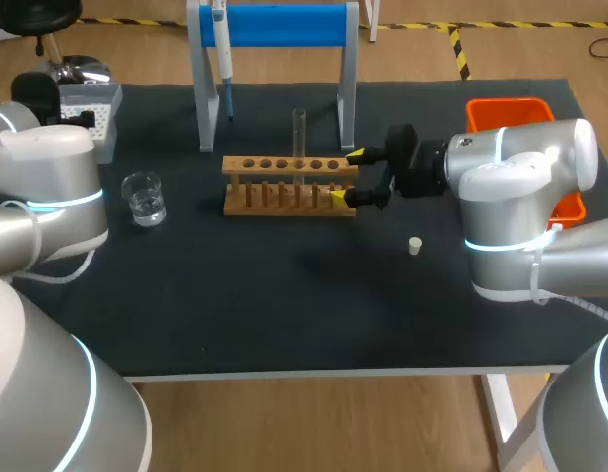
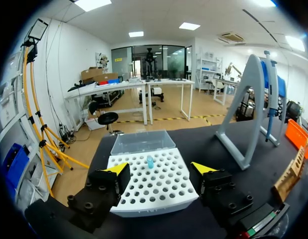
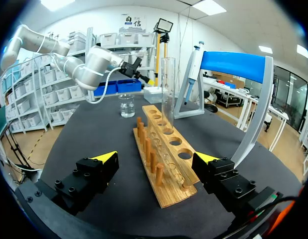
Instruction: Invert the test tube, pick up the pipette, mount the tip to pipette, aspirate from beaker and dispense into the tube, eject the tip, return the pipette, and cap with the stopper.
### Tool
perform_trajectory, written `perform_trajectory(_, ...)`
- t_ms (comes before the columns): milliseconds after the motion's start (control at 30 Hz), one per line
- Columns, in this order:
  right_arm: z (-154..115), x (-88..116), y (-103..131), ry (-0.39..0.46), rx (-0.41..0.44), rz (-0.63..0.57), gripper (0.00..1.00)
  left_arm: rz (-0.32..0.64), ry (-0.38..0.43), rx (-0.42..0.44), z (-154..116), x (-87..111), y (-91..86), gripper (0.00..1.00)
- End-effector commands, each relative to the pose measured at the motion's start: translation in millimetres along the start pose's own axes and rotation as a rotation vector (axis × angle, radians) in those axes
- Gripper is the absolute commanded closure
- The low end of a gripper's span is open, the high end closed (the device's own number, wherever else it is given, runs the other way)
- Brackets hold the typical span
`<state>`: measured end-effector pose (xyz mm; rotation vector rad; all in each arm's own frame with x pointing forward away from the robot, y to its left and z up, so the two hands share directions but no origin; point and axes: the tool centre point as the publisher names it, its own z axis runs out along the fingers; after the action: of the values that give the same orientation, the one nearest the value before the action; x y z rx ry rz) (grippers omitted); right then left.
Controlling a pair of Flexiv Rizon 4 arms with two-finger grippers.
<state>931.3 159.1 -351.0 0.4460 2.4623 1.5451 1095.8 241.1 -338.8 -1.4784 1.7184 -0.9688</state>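
Ahead of right pincer: rack, tube; stand behind.

- The table has a dark, flat top with a pale front edge.
- A wooden rack stands near the middle, with its long side running left to right.
- A glass beaker with clear liquid stands to the left of the rack, apart from it.
- A tip box sits at the far left corner, behind the beaker.
- A stand with grey legs and a blue top bar is just behind the rack.
- A small white stopper lies alone to the right of the rack, nearer the front.
- An orange bin stands at the far right corner, partly hidden.
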Motion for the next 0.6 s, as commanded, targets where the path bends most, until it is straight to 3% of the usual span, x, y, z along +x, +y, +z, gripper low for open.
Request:
perform_trajectory(33, -1, 0, 0, 0.001, 0.001, 0.000, 0.00, -0.001, 0.001, -0.010, 10, -2.8, -2.8, 0.27)
perform_trajectory(367, -1, 0, 0, 0.001, 0.001, 0.000, 0.00, -0.004, 0.004, -0.016, 24, -7.5, -2.6, 0.30)
perform_trajectory(500, -1, 0, 0, 0.001, 0.001, 0.000, 0.00, -0.003, 0.008, -0.019, 29, -8.6, -2.1, 0.50)
perform_trajectory(600, -1, 0, 0, 0.001, 0.001, 0.000, 0.00, -0.003, 0.009, -0.022, 32, -9.7, -2.0, 0.51)
